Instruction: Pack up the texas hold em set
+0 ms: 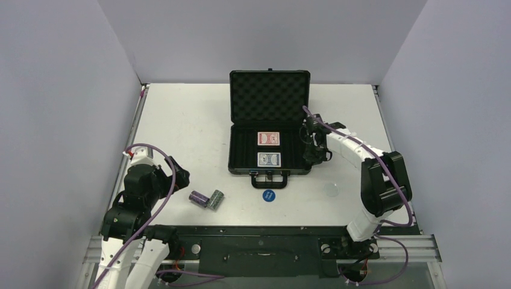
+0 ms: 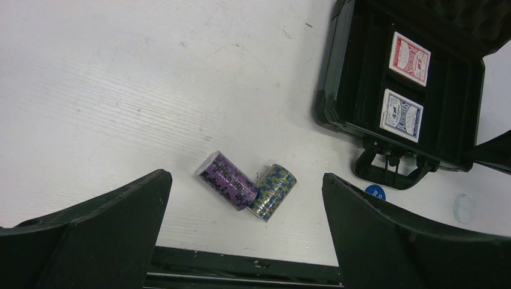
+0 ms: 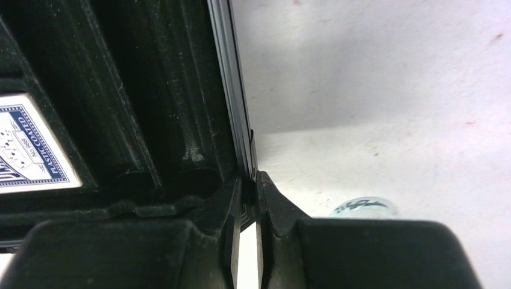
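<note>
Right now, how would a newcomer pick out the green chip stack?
Find the open black case on the table, then look near and left of its handle, where two chip rolls lie on their sides, touching. The green chip stack is the roll nearer the blue disc; its neighbour, the purple chip stack, sits farther left.

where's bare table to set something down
Widest bare patch: table left of the case, beyond the left gripper. Smaller one right of the lid, far corner. Crowded: near strip by the handle, with purple chip stack, green chip stack, blue disc and clear disc; the right gripper pinches the case's right wall.
</note>
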{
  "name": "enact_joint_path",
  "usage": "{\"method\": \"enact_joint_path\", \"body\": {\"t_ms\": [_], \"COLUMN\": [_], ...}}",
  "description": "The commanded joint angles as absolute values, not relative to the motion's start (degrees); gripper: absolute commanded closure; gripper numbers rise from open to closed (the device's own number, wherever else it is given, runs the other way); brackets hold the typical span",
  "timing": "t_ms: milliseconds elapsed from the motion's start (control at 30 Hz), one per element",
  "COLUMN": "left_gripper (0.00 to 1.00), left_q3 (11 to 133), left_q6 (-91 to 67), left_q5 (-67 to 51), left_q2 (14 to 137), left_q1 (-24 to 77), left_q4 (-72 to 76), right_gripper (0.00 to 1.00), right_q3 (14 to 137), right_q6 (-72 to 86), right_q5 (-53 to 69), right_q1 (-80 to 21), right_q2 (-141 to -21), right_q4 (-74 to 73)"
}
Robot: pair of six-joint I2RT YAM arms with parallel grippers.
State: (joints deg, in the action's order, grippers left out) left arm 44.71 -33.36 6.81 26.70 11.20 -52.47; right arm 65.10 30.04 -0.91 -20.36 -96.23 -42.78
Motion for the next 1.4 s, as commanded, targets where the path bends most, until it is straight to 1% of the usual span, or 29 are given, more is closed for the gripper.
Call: {"method": "enact_joint_path", "body": {"t_ms": [0,133,233,300,333,367,433,467,500,567,767,833,967,1033,1067,1133,1200,1267,1333,1367], "left_gripper": [0.04,0.04,0.04,0.04,0.04,0.04,0.04,0.04,0.04,0.04,0.04,0.04,0.04,0.04,0.04,0.04,0.04,0.04,0.04,0.04], "left_q3": [45.0,44.9,44.9,44.9,44.9,44.8,44.8,44.8,44.9,44.9,45.3,45.6,46.2,45.9,45.7,44.4,43.3,43.6,44.2,44.5], "left_q6": [-33.0,-33.0,-33.0,-33.0,-32.9,-32.9,-33.1,-33.3,-33.5,-33.7,-33.3,-33.4,-33.2,-31.1,-29.1,-29.7,-31.6,-32.9,-33.1,-32.7], "left_q5": [6.4,6.3,6.3,6.3,6.3,6.3,6.6,7.3,7.6,8.4,8.7,9.2,9.5,5.4,0.8,-6.3,-10.4,-8.9,-4.5,-2.9], "left_q2": [26.7,26.8,26.9,27.1,27.1,27.1,27.2,27.2,27.1,27.1,27.5,27.5,26.8,26.2,26.0,26.2,29.1,33.8,38.1,40.5], "left_q1": [11.3,11.3,11.3,11.3,11.3,11.3,11.3,11.3,11.3,11.3,11.3,11.3,11.4,11.3,11.3,11.3,11.5,12.1,14.9,18.3], "left_q4": [-49.7,-49.7,-49.5,-49.5,-49.5,-49.4,-49.5,-49.7,-49.7,-49.8,-49.5,-49.3,-48.8,-46.0,-44.8,-40.7,-39.4,-42.1,-43.2,-43.1], "right_gripper": [1.0,0.99,0.93,0.85,0.8,0.77,0.69,0.63,0.6,0.5,0.34,0.32,0.31,0.31,0.31,0.31,0.31,0.31,0.31,0.31], "right_q3": [65.2,65.4,64.8,64.7,64.9,65.1,66.3,67.3,68.6,70.6,77.0,79.0,82.4,83.7,84.4,85.4,86.0,86.2,86.0,85.5], "right_q6": [26.3,25.9,26.5,26.7,26.6,26.5,26.3,26.2,26.0,25.6,26.5,27.1,29.3,30.3,30.5,31.1,31.6,31.7,31.6,31.5], "right_q5": [-4.3,-2.6,-1.5,-1.3,-1.4,-1.7,-2.5,-2.8,-3.3,-4.0,-6.3,-7.4,-9.5,-9.8,-9.6,-9.5,-9.5,-9.5,-9.8,-10.1], "right_q1": [-16.1,-15.7,-15.9,-16.1,-16.1,-16.2,-16.2,-16.2,-16.2,-16.2,-17.7,-19.5,-24.8,-26.3,-26.7,-27.5,-27.8,-27.9,-27.9,-27.9], "right_q2": [-97.2,-97.4,-96.5,-95.7,-95.2,-94.8,-94.0,-93.5,-93.3,-92.4,-89.0,-88.3,-87.4,-87.0,-86.9,-86.6,-86.2,-85.4,-84.4,-84.0], "right_q4": [-44.0,-43.8,-43.5,-43.7,-44.0,-44.3,-45.5,-46.5,-47.0,-48.6,-53.4,-55.4,-57.3,-57.6,-57.7,-58.0,-58.4,-59.1,-59.6,-59.7]}}
